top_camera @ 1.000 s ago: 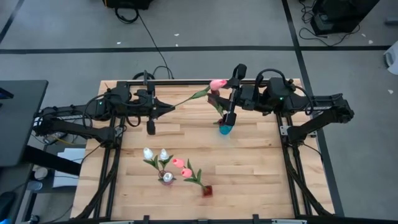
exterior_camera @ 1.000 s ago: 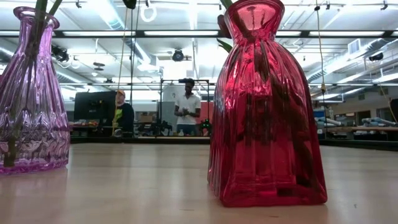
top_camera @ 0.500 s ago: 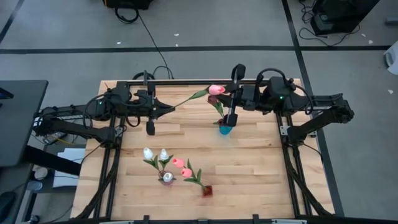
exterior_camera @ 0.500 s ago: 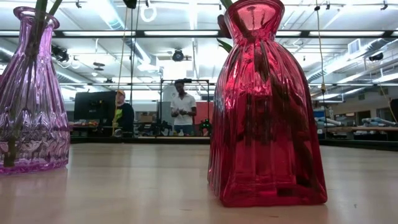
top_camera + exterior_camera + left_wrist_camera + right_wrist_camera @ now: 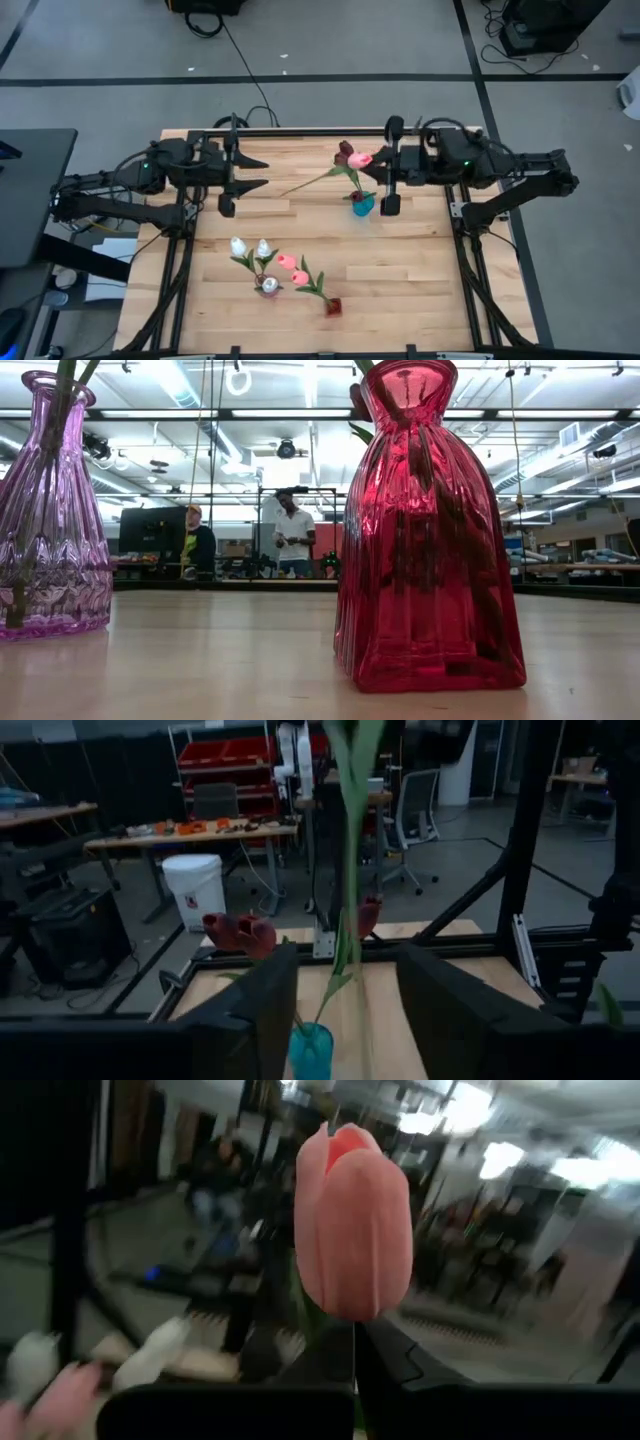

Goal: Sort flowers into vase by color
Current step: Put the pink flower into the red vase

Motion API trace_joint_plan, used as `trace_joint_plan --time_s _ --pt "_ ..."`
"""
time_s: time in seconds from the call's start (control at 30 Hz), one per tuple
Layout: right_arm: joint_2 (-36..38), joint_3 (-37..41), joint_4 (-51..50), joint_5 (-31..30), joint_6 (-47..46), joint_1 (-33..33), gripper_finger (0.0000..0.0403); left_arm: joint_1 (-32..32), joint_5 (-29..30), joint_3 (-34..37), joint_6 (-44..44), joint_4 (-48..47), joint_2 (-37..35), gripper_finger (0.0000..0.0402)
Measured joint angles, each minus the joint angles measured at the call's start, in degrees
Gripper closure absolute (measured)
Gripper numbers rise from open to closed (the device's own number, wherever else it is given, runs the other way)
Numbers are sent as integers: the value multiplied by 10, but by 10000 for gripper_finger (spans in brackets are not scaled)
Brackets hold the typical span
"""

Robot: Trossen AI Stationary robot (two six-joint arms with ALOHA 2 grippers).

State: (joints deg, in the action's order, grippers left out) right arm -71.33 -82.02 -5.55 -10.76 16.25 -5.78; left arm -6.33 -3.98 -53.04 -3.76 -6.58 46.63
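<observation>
a pale wooden table (image 5: 410,255) stands on a grey floor, and the low view looks past it into a lit workshop where two people (image 5: 292,540) stand far off. the left gripper (image 5: 252,172) hangs over the far left part of the table with its two fingers spread wide and nothing between them. the right gripper (image 5: 388,170) is over the far right part, and its wrist view shows the fingers (image 5: 385,1355) pressed together right under a pink tulip (image 5: 352,1220), so it is clamped on that flower's stem. from above, the pink tulip's head sits just beside the gripper, over a small teal vase (image 5: 361,206) that stands near the middle of the far edge. dark maroon tulips (image 5: 346,154) rise from this vase, and the pink tulip's long green stem (image 5: 312,181) slants out towards the left gripper without reaching it. towards the near edge, about midway across, a purple vase (image 5: 268,286) holds two white tulips (image 5: 250,246). just to its right a red vase (image 5: 333,306) holds two pink tulips (image 5: 293,268). in the low view the red vase stands close and large, the purple one at the left side.
</observation>
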Motion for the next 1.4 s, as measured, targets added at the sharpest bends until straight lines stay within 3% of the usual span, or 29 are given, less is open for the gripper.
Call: trace_joint_plan --time_s 0.23,0.37,0.63,0.83,1.4 --pt "3 0 -37 50 -85 -52 396 0 2 0 2 -34 -41 209" --pt "1 0 -82 48 -146 -85 396 3 2 0 13 -65 -57 210" --pt "2 1 -195 68 -256 -135 396 13 28 79 17 -25 -100 211" --pt "-1 1 -202 97 -271 -171 395 13 62 113 13 -7 -137 211" --pt "-55 1 -183 74 -272 -186 394 12 100 113 24 -31 -217 211"
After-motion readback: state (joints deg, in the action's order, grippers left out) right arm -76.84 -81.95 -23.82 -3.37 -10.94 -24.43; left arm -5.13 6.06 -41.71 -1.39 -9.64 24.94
